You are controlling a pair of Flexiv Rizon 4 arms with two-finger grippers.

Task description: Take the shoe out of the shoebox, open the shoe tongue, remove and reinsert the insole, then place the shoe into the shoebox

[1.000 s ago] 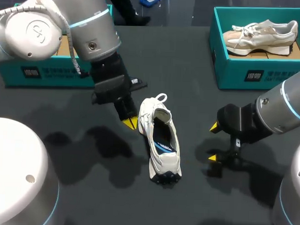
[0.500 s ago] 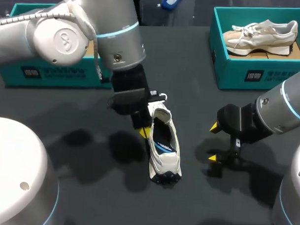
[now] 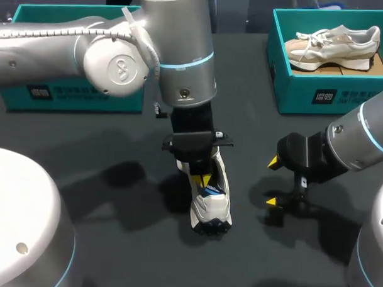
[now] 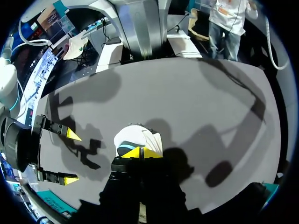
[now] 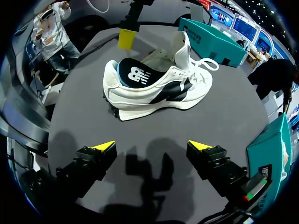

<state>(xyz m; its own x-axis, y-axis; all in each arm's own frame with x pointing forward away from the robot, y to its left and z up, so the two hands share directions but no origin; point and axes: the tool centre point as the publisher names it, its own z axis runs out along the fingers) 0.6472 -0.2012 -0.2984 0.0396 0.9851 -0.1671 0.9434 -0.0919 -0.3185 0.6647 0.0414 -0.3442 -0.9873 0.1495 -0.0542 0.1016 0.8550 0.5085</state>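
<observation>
A dark grey table (image 3: 116,147) carries everything, with two teal shoeboxes along its far side. The right box (image 3: 319,91) holds a beige shoe (image 3: 333,44) lying on its side. The left box (image 3: 67,92) is partly hidden behind the left arm. Each box has a small black label (image 3: 324,96) with print on its front wall.

The white shoe (image 3: 211,198) stands upright on its sole in the middle of the table, outside both boxes and well apart from them. From the right wrist view its tongue (image 5: 182,46) stands up, the laces (image 5: 205,63) lie loose, and the dark insole (image 5: 135,74) shows a white logo at the heel.

The left gripper (image 3: 206,180) hangs at a tilt over the shoe's opening, its yellow tips pressed close together. Whether they pinch anything cannot be told.

The right gripper (image 3: 275,181) sits low over the table to the right of the shoe, fingers spread wide with nothing between them. A strip of bare table separates it from the shoe. More bare table lies between the shoe and the boxes and on the shoe's left side.
</observation>
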